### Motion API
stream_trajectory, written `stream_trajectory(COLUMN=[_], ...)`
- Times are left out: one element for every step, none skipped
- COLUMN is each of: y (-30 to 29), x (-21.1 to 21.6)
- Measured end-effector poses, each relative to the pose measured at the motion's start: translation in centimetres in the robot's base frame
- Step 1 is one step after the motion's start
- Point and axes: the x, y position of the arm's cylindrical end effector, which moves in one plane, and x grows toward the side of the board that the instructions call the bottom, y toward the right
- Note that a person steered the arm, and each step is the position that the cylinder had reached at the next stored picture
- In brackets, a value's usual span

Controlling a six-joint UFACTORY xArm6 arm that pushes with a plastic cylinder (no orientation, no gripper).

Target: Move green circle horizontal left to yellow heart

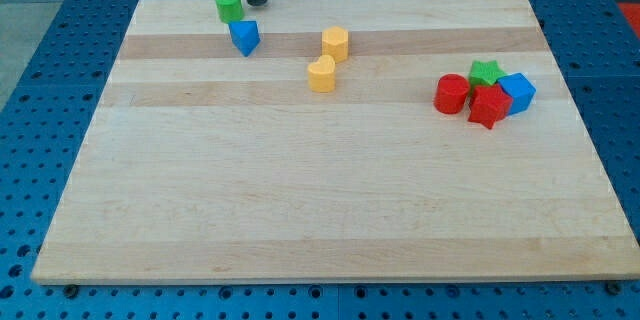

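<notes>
Nearest the camera is the bare front edge of the wooden board (330,260), whose lower corners run almost to the view's bottom. Going left to right, the green circle (229,5) stands upright at the board's far left, a round block with no long axis to point any way. My tip (256,2) sits just beside it at three o'clock; the rod is cut off by the view's top, and it has no jaws to stand apart or together. A blue block (244,36), shape hard to make out, lies at five o'clock from the circle. Near the middle sit the yellow heart (322,74) and, at one o'clock from it, a yellow block (335,43). At the right cluster a red cylinder (451,93), a red block (489,105), a partly hidden green star (484,70) and another blue block (517,91).
</notes>
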Motion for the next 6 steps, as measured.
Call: stream_trajectory(y=[-0.9, -1.2, -6.9, -13.9, -16.2, -15.3], x=[-0.1, -0.1, -0.1, -0.1, -0.1, -0.1])
